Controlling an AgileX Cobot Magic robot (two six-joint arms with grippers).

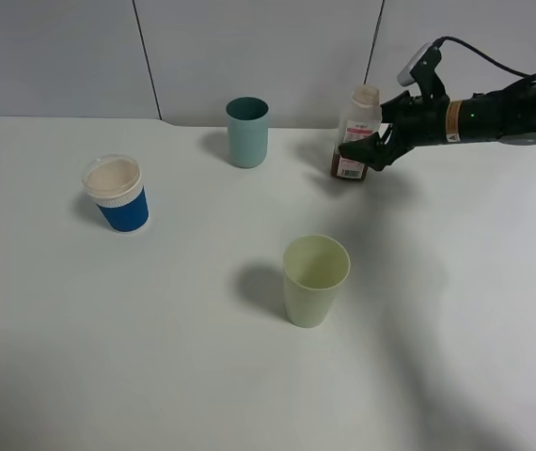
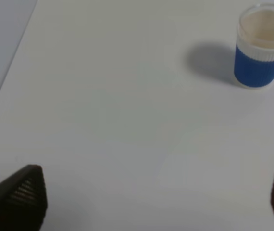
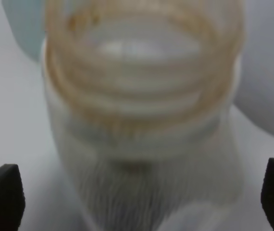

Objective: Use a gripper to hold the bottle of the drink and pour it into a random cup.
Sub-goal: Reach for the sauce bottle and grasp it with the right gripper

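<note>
At the table's (image 1: 202, 376) far edge, right arm (image 1: 494, 111) stretched level, fingers (image 3: 2, 197) spread wide astride the bottle (image 1: 357, 113).

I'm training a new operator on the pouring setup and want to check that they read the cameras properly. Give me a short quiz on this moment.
1. True or false: the bottle has its cap on.
2. The right tool is: A. open, with a finger on either side of the bottle; B. shut on a cup; C. far from everything, over bare table.
3. Which cup stands nearest the bottle?
Key: 1. False, the threaded neck is bare. 2. A. 3. The teal cup.
</note>
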